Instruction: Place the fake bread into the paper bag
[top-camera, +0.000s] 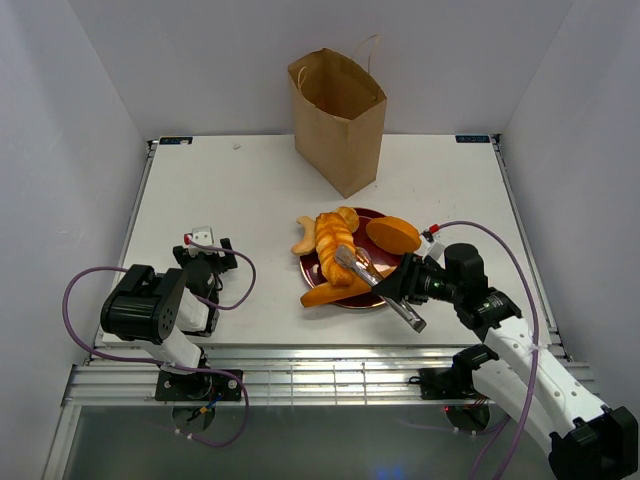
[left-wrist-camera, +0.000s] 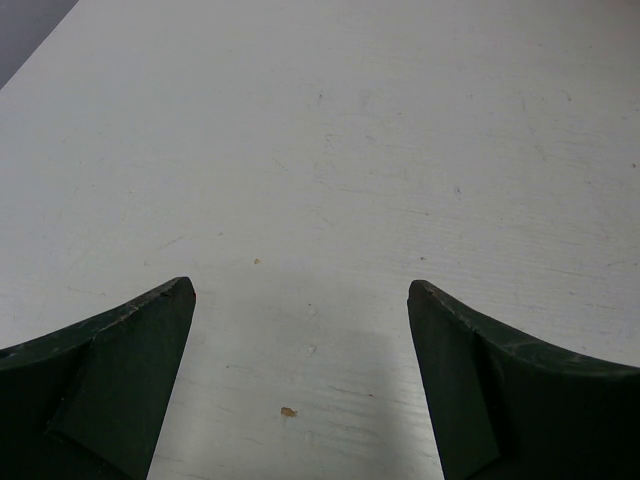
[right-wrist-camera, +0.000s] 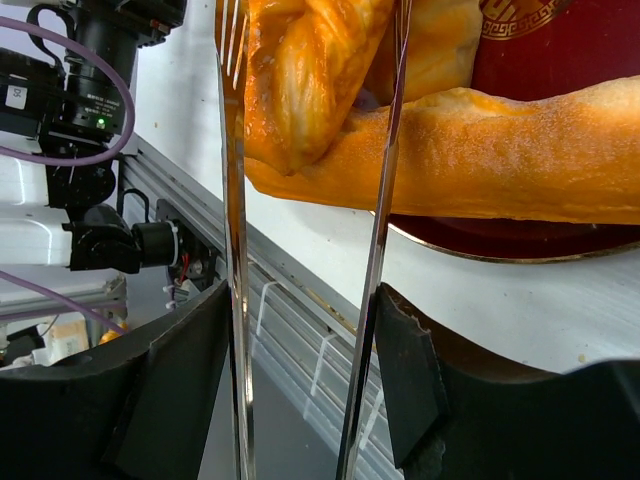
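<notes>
The overhead view alone shows the paper bag. It stands upright and open-topped at the far side of the counter, just behind the bread. The bread lies heaped on a dark red plate near the right arm. 1 oval loaf sits at the plate's far right edge, and a pale crescent hangs over its left rim.

The right hand grips metal tongs, whose tips reach over the pile. Only the right wrist view shows this grip closely: the fingers press on the 2 blades from outside. The blades stand apart, with a twisted piece seen between them and a long loaf lying across the plate's near rim.

The left hand sits low on the left. Its own wrist view shows the jaws spread wide above the white counter.
</notes>
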